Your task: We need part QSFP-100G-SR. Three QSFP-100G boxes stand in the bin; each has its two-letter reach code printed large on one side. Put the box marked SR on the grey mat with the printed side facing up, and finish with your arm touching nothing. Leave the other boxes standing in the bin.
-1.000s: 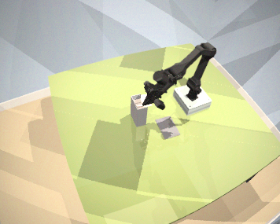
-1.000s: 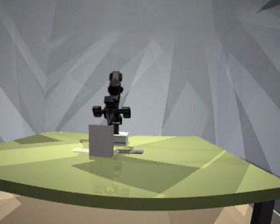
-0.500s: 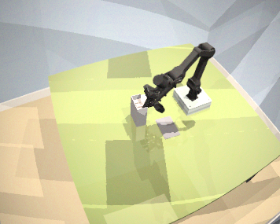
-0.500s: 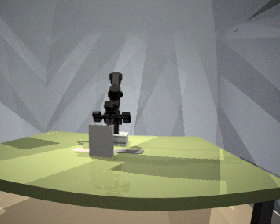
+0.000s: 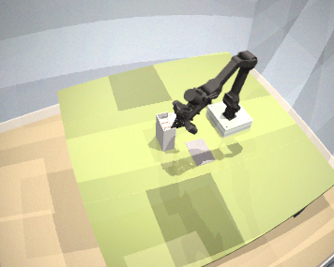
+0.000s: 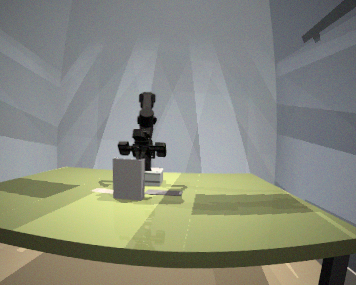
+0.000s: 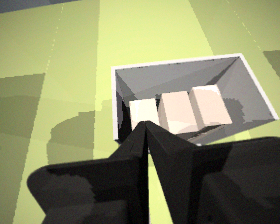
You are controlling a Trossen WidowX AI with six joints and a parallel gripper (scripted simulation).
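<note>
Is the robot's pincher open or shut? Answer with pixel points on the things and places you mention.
Shut. In the wrist view, the tips of the gripper (image 5: 174, 124) (image 7: 146, 124) meet with no box between them.

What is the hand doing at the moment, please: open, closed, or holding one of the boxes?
Hand: closed, with nothing between its fingers; all three boxes stand in the bin.

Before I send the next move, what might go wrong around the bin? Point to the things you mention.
The gripper (image 5: 175, 123) (image 7: 144, 125) is shut and its tips overlap the bin (image 5: 166, 139) (image 6: 129, 179) (image 7: 172, 65) in the wrist view; lowering it like this might knock a box. The three boxes stand close together, so opened fingers could catch a neighbour. No code is readable, so the wrong box might get picked.
</note>
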